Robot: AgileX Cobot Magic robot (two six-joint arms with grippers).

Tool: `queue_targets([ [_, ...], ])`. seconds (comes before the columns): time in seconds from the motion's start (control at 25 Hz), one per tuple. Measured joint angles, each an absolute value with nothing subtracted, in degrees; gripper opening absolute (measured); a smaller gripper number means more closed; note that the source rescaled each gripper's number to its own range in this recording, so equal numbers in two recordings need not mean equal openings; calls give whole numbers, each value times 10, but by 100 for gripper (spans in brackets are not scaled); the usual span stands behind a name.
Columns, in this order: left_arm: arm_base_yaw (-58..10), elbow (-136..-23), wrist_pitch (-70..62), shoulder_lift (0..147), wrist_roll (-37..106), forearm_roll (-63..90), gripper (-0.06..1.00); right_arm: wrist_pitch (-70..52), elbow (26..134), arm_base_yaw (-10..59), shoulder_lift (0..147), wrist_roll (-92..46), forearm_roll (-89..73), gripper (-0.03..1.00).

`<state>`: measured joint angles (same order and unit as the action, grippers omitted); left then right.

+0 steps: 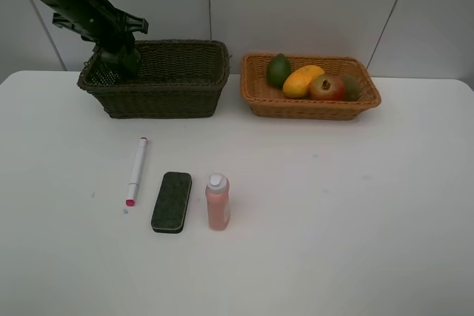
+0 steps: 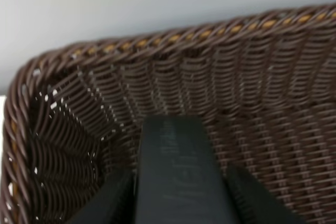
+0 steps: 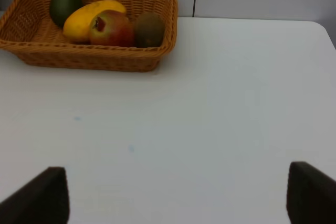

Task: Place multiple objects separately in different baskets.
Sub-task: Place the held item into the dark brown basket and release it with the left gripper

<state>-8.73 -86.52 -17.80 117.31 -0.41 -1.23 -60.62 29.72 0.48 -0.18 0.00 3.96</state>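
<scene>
Pinching dark green pump bottle [image 2: 176,177] in left fingers [image 2: 105,205] inside dark wicker basket [image 1: 178,79], with right fingers [image 3: 42,198] spread; fruits [image 1: 304,81] basketed, three items [image 1: 172,201] waiting on bench [image 1: 333,220].

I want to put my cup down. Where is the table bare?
The whole right front of the table, in front of the orange basket and right of the pink bottle, is bare. Crowded: marker, eraser and bottle at front left.

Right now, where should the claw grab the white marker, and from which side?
Probably mid-barrel on the white marker, coming straight down from above and closing across its narrow width. It lies flat on the table, long and thin, with a gap to the eraser pad beside it.
</scene>
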Motion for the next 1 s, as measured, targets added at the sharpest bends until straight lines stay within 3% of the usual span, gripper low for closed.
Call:
queue_targets([
  [1.0,-85,-865,-168,1191,-4,-13,36,-606,297,5,-2,0,40,100],
])
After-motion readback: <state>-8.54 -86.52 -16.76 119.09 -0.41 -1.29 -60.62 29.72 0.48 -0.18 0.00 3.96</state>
